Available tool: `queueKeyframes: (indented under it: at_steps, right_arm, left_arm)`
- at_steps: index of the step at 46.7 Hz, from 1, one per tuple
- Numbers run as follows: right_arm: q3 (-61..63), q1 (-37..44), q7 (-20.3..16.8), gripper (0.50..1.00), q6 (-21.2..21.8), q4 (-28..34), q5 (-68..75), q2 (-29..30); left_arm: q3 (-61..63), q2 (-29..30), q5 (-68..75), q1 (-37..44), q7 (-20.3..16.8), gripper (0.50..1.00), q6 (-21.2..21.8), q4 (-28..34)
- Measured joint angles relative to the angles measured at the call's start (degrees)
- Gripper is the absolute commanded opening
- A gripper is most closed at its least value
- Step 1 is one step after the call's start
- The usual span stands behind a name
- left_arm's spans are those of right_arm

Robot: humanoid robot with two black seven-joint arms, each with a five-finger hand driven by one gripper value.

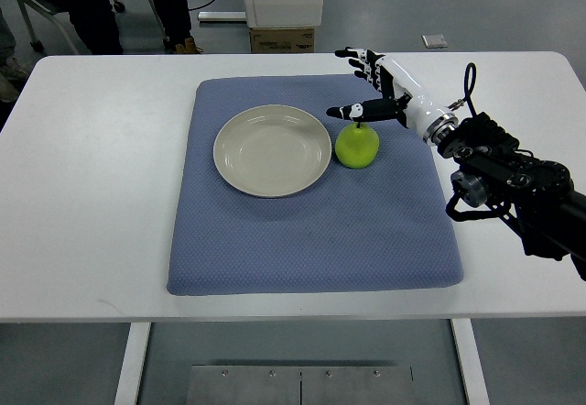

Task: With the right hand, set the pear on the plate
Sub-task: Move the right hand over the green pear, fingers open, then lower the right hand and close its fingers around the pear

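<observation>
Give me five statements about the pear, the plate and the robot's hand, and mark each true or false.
1. The pear lies on the plate. False: it sits on the blue mat, just right of the plate's rim.
2. The plate is empty. True.
3. The right hand is above the pear with its fingers spread. True; no grasp is closed on the fruit.
4. The left hand is reaching toward the plate. False: no left arm shows in the view.
5. The plate rests on the mat. True.
</observation>
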Motion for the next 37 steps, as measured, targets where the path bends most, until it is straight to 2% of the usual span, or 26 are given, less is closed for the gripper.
queueKeyframes:
  at_steps: [10,25,37]
  right_arm:
    - [-0.2,-1.4,1.1,0.998,-0.1,1.3,-1.5,-0.2]
    - [-0.3,-4.5,3.8,0.998,-2.7,-1.4,-1.9,0.5]
    - [-1.1,-6.2,4.3,0.995,-3.2,-2.1,-2.0,0.6]
  left_arm:
    - [0.0,0.0,0.0,0.0,0.0,1.000,0.0,0.0]
    - [0.0,0.0,0.0,0.0,0.0,1.000,0.0,0.0]
    - [0.0,0.0,0.0,0.0,0.0,1.000,0.0,0.0]
